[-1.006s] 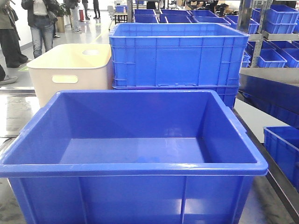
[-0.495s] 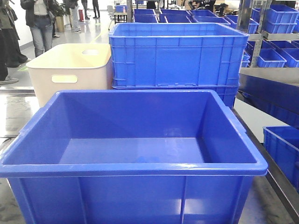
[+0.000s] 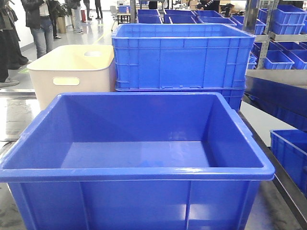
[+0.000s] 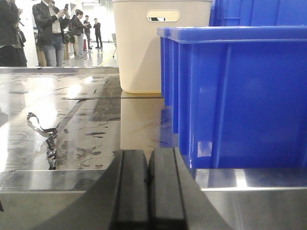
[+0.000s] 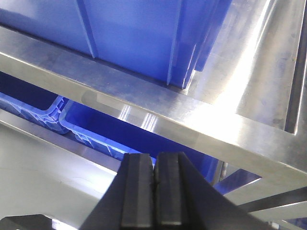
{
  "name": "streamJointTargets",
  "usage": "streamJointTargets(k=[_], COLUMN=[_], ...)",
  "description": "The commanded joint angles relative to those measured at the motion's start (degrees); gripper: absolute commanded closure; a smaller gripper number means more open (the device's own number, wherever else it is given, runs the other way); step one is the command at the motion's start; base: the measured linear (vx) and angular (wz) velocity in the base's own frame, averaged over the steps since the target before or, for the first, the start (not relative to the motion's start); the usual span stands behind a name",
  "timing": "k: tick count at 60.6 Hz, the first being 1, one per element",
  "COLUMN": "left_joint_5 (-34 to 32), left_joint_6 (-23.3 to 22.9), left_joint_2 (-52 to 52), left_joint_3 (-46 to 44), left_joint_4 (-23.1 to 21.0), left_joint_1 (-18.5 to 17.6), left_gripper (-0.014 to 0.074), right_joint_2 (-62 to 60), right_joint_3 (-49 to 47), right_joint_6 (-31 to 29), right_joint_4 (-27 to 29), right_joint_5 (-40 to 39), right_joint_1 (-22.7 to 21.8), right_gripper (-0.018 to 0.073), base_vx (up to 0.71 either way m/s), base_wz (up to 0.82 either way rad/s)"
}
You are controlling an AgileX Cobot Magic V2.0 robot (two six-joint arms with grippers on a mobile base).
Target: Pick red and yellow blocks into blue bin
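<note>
The red and yellow blocks are not in any picture, so the biggest worry is that the robot cannot find them. It may have to look around first, and if it reaches without seeing them it could bump the blue bin (image 3: 139, 172) or the shiny metal table (image 4: 72, 120).

The left gripper (image 4: 148, 191) sits low at the table edge, with the bin's side wall close at 2 o'clock. Its two black fingers are pressed together with nothing between them. If it swings to the right it could knock the bin.

The right gripper (image 5: 154, 191) is also squeezed tight on nothing. It hangs down by the metal frame (image 5: 144, 105), with the bin's bottom corner up at 12 o'clock. Lifting straight up would move it away from that bar.

The blue bin fills the middle of the front view. It is big, wide and deep blue, with smooth inside walls, a thick flat rim and ribs on the outside. It looks empty inside. A cream tub (image 3: 72, 72) stands behind it at 11 o'clock and a taller blue crate (image 3: 182, 57) at 12 o'clock, so a block could go in the wrong one
</note>
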Motion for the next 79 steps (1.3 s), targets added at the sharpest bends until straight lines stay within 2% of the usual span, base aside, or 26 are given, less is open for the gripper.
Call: streamJointTargets(k=[1, 39, 43, 47, 53, 64, 79], left_joint_5=[-4.75, -4.69, -4.69, -4.69, -4.69, -4.62, -4.44], left_joint_6=[-0.13, -0.13, -0.13, -0.13, -0.13, -0.13, -0.13], left_joint_2=[-0.99, -0.99, -0.99, -0.99, -0.99, -0.99, -0.99], left_joint_3=[-1.29, -1.29, -1.29, -1.29, -1.29, -1.29, -1.29], left_joint_4=[-0.01, -0.01, -0.01, -0.01, -0.01, -0.01, -0.01], left_joint_1=[-0.09, -0.09, -0.09, -0.09, -0.09, -0.09, -0.09], left_gripper=[0.0604, 0.0603, 0.0603, 0.0603, 0.0603, 0.0603, 0.0603], right_joint_2=[-0.08, -0.96, -3.10, -5.80, -11.51, -23.24, -35.27], right_joint_3=[-1.55, -1.55, -1.55, 0.18, 5.87, 20.86, 37.51], right_joint_6=[-0.14, -0.50, -1.11, -1.06, -1.06, -1.27, -1.27], right_joint_4=[-0.39, -0.54, -1.87, -1.79, -1.95, -2.48, -2.99], right_joint_5=[-3.61, -3.68, -4.49, -7.29, -15.65, -31.14, -43.83], right_joint_1=[-0.03, -0.03, -2.29, -5.85, -12.07, -21.27, -22.60], right_gripper=[0.0569, 0.0569, 0.0569, 0.0569, 0.0569, 0.0569, 0.0569], base_vx=[0.00, 0.00, 0.00, 0.00, 0.00, 0.00, 0.00], base_wz=[0.00, 0.00, 0.00, 0.00, 0.00, 0.00, 0.00])
